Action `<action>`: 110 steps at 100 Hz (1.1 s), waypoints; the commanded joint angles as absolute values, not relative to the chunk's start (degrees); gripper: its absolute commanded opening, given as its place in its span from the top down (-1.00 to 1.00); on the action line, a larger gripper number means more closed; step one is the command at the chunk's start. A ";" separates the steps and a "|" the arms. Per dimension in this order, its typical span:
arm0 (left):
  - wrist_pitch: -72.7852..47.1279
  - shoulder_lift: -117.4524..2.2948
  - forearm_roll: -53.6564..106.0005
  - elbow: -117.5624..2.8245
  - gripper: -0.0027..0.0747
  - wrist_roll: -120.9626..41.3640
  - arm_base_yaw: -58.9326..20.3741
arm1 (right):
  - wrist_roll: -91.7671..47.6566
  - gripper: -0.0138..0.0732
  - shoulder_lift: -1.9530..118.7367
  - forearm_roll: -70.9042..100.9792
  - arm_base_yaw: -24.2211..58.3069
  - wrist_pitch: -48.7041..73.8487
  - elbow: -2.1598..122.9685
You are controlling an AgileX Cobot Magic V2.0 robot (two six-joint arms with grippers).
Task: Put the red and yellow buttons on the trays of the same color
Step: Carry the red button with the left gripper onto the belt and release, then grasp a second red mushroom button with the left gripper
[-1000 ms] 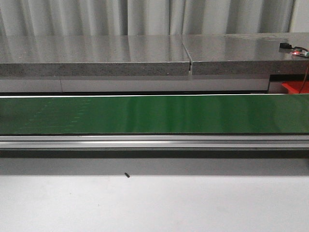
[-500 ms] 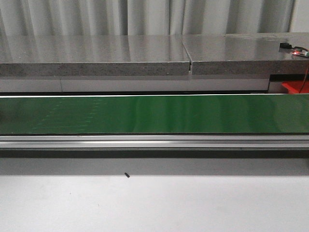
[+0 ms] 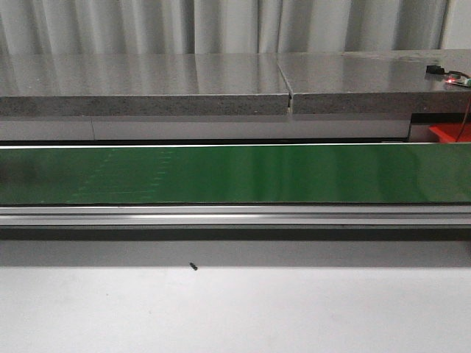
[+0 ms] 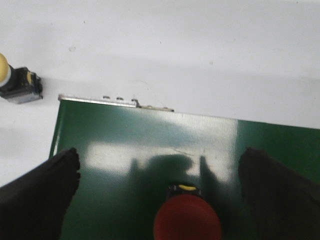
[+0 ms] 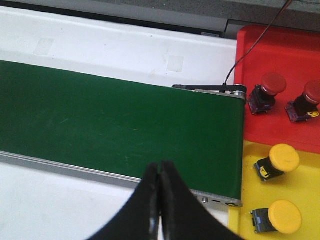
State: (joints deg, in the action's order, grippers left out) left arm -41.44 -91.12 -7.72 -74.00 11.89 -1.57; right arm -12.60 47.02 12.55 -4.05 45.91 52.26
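Red button sits on the green conveyor belt near its end, seen from above in the left wrist view, directly between the spread fingers of the left end effector; the fingers stand wide apart on either side of it and touch nothing, having just let the button go and risen from it. A yellow button stands upright on the white desk just beyond the belt's end, off the belt and apart from the end effector, so it too seems to await sorting. At the belt's other end, the right wrist view shows the red tray holding two red-capped buttons and the yellow tray beside it holding two yellow-capped buttons, each colour already in its matching tray; the trays butt up against the belt's end, presumably so buttons carried along it arrive within the right arm's reach. The right end effector hangs over the near edge of the belt with its fingers pressed together and empty, apparently waiting. The front view shows only a bare stretch of belt, with neither arm nor any button in sight
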 commanded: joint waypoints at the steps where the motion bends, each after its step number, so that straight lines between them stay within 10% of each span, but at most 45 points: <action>1: -39.63 -88.41 -8.70 -77.34 -0.69 11.87 -0.34 | -13.13 0.84 46.63 12.68 -3.92 42.75 53.73; 64: -36.95 -91.52 -8.37 -78.84 -0.67 11.85 24.41 | -13.13 0.84 46.63 12.68 -3.92 42.75 53.73; 110: -38.77 -105.46 -8.37 -86.24 -0.67 10.44 27.94 | -13.13 0.84 46.63 12.68 -3.92 42.81 53.73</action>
